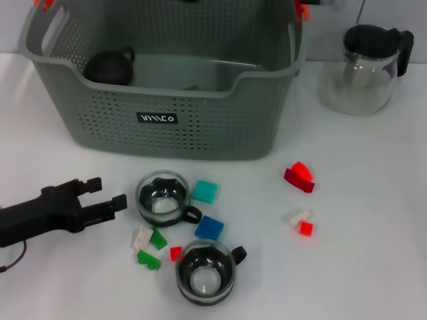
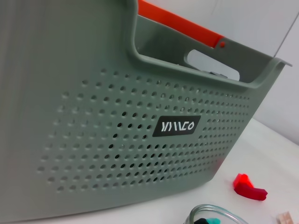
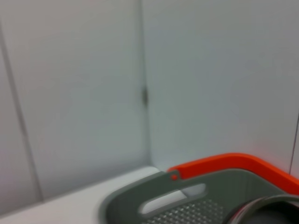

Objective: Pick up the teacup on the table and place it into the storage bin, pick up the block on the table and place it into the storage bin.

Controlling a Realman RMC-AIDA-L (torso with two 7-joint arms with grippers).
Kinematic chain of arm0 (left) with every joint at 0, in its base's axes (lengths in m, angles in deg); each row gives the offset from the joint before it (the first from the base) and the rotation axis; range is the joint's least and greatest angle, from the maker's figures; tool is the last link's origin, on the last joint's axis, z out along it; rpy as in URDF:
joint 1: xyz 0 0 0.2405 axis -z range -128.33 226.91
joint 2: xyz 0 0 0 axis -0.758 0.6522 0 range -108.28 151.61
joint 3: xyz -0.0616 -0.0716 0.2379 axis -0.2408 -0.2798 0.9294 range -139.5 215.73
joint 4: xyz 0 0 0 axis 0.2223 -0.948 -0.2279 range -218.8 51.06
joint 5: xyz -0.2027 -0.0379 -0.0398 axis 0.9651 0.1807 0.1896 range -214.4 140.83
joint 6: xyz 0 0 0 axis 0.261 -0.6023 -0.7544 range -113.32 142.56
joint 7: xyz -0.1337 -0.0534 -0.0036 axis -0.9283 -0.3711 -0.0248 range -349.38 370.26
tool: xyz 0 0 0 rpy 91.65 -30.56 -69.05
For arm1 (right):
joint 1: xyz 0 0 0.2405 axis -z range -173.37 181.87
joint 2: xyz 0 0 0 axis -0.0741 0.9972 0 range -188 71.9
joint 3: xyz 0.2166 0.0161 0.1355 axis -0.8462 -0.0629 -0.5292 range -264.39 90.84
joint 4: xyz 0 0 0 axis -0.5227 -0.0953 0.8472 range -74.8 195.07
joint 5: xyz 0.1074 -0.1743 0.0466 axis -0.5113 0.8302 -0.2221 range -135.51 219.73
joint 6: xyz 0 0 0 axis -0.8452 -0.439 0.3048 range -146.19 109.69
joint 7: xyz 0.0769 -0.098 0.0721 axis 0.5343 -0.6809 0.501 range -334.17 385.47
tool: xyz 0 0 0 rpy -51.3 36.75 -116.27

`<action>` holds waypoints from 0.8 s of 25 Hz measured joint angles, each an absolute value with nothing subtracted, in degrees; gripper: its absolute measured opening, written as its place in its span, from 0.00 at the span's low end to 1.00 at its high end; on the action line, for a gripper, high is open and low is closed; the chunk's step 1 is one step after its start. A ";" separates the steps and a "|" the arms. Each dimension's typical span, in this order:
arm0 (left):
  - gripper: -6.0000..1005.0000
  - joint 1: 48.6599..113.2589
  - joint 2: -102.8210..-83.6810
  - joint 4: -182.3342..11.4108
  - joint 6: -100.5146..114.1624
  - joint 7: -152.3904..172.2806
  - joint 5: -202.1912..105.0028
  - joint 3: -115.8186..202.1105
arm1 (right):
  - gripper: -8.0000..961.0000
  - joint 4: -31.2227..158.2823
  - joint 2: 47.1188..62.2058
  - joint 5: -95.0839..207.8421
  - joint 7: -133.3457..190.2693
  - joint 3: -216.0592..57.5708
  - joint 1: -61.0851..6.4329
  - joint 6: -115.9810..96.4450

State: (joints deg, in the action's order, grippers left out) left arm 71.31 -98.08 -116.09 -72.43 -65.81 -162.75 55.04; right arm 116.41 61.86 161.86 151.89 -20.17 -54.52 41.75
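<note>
**A:** Where is the working claw?

**B:** The left gripper [image 1: 105, 193] sits low over the table [image 1: 373, 253] at the robot's left, pointing toward the nearer of two glass teacups. Its two black fingers [image 1: 89, 185] are spread apart with nothing between them.

**A:** How close is it to that cup?

**B:** The first teacup [image 1: 162, 197] stands just beside the fingertips, not touching them. It is upright, with its dark handle turned toward the right. From the left wrist view only a sliver of its glass rim [image 2: 212, 213] shows.

**A:** And the blocks?

**B:** A teal block [image 1: 205, 191] lies just beside that cup, a blue block [image 1: 209, 228] a little nearer the robot. A white block [image 1: 141, 238], two green blocks [image 1: 153, 249] and a small red block [image 1: 175, 253] cluster between the two cups. The second teacup [image 1: 205, 272] stands upright near the front edge.

**A:** Anything to the right?

**B:** A red piece with a dark red base [image 1: 299, 177] lies well apart, and near it a white and red pair [image 1: 301, 223].

**A:** The storage bin?

**B:** The storage bin [image 1: 200, 127] stands behind the cups, grey-green and perforated, black label facing the robot. A dark round object [image 1: 107, 67] lies inside, at its left corner. A glass teapot [image 1: 363, 67] stands to the bin's right.

**A:** The right gripper?

**B:** It is out of sight; its wrist camera looks at a wall and the bin's orange-trimmed rim [image 3: 224, 165].
</note>
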 joint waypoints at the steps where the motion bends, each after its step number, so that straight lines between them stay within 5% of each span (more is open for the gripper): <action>1: 0.84 71.26 -98.12 -116.02 -72.39 -65.87 -162.72 54.98 | 0.07 112.11 61.89 164.86 153.24 -20.10 -58.23 39.13; 8: 0.84 71.28 -98.14 -115.59 -72.32 -65.91 -162.58 54.92 | 0.07 88.97 62.38 175.17 158.23 -19.75 -72.26 21.53; 20: 0.84 71.32 -98.27 -115.51 -71.90 -65.93 -162.82 54.90 | 0.07 81.02 62.42 175.67 157.78 -16.32 -71.68 18.97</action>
